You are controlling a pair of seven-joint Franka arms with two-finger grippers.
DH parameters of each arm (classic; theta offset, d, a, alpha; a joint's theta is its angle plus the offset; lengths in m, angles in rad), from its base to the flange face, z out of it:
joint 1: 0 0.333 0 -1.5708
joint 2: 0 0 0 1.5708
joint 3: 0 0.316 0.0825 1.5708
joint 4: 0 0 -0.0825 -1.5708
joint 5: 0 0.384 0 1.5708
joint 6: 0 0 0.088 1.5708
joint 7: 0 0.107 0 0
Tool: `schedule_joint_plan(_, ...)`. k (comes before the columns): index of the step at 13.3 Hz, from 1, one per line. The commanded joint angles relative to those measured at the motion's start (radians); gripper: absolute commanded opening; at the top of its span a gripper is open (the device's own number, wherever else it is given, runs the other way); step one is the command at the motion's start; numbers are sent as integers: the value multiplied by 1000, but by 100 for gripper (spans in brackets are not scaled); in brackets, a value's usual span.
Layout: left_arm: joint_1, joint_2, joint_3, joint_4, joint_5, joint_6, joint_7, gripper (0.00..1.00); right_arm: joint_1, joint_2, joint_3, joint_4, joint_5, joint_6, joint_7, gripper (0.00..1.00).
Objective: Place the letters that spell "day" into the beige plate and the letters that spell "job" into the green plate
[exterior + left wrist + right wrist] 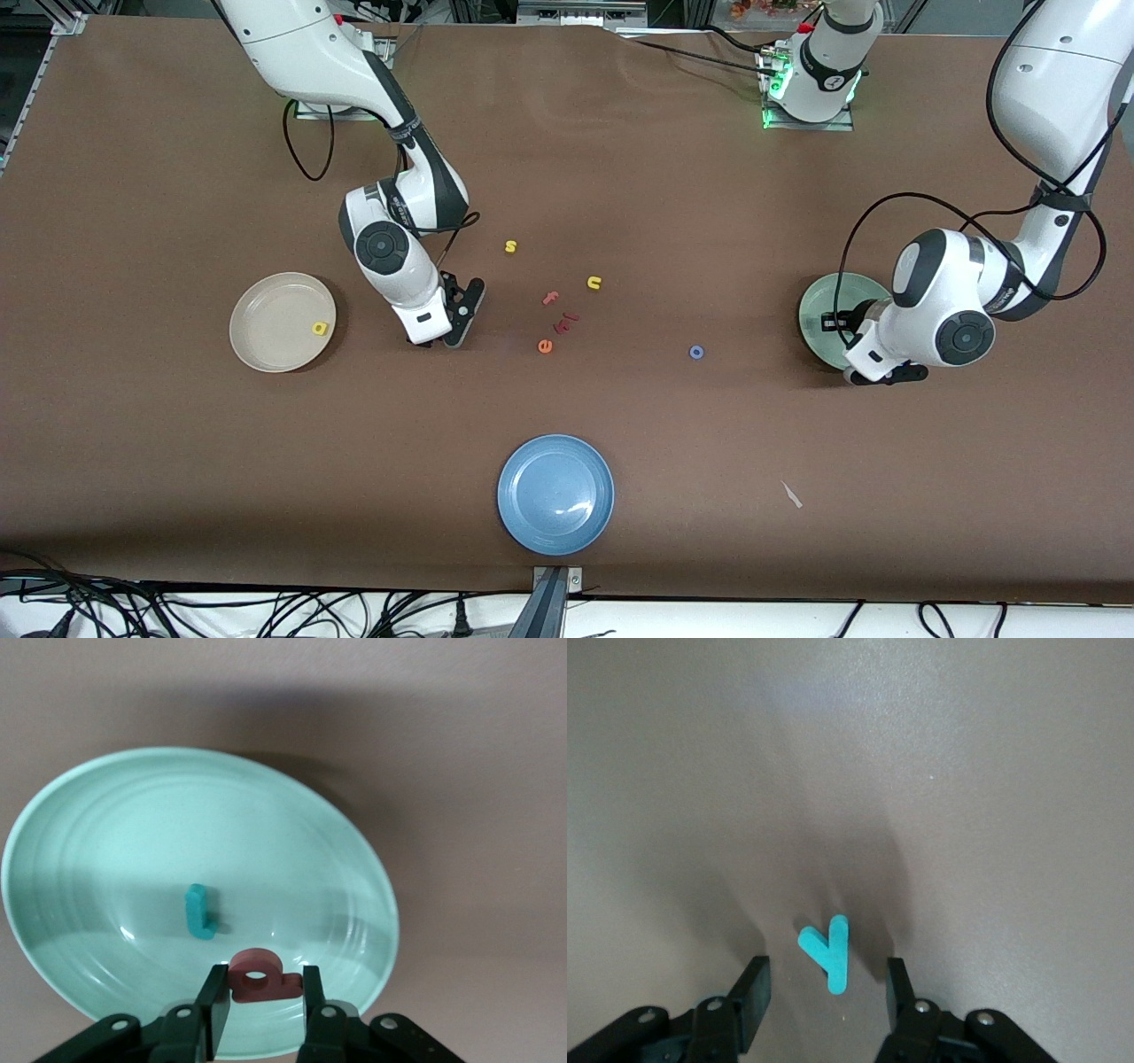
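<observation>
My left gripper [881, 377] hangs over the green plate [819, 306], at its edge nearer the front camera. In the left wrist view the left gripper [259, 988] is shut on the pinkish-red "b" [259, 975], low over the green plate [106, 842]. A teal "j" [200, 912] lies in that plate. My right gripper [441, 341] is down at the table beside the beige plate [275, 310], which holds a yellow "d" [320, 328]. The right gripper [826, 967] is open around a teal "y" [830, 953], touching neither side. The blue "o" [696, 352] lies on the table.
A yellow "s" [510, 246], a yellow "u" [594, 283], a pink "f" [550, 299], a dark red piece [567, 319] and an orange "e" [545, 346] lie mid-table. A blue plate [555, 494] sits near the front edge. A white scrap [791, 494] lies toward the left arm's end.
</observation>
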Motion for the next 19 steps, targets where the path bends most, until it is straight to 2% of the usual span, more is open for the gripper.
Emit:
schedule_joint_plan(1, -24, -32, -20, 51, -16, -23, -43, 100, 7, 3, -3, -10, -1, 14, -11, 61)
schedule_joint_plan(3, -24, -55, -78, 45, -53, -46, -101, 100, 7, 4, -3, -10, -2, 14, -12, 61)
schedule_joint_plan(6, -78, -49, -90, 57, -65, -44, -243, 100, 7, 7, -3, -10, -1, 14, -12, 60)
schedule_joint_plan(9, -179, 29, -88, 93, -74, 103, -464, 100, 17, 11, -3, -9, -1, 17, -11, 58)
schedule_joint_plan(12, -259, 125, -82, 134, -60, 264, -618, 100, 19, 12, -3, -10, -1, 16, -5, 38)
schedule_joint_plan(14, -309, 168, -62, 143, -57, 316, -660, 100, 21, 18, -3, -10, -1, 17, -4, 38)
schedule_joint_plan(16, -371, 182, 7, 180, -57, 319, -663, 91, 21, 21, -3, -9, -1, 19, -4, 32)
schedule_joint_plan(17, -388, 185, 25, 183, -57, 319, -663, 90, 21, 21, -3, -9, -1, 19, -4, 28)
schedule_joint_plan(19, -393, 195, 26, 183, -56, 319, -663, 78, 21, 21, -3, -7, -1, 19, -4, 21)
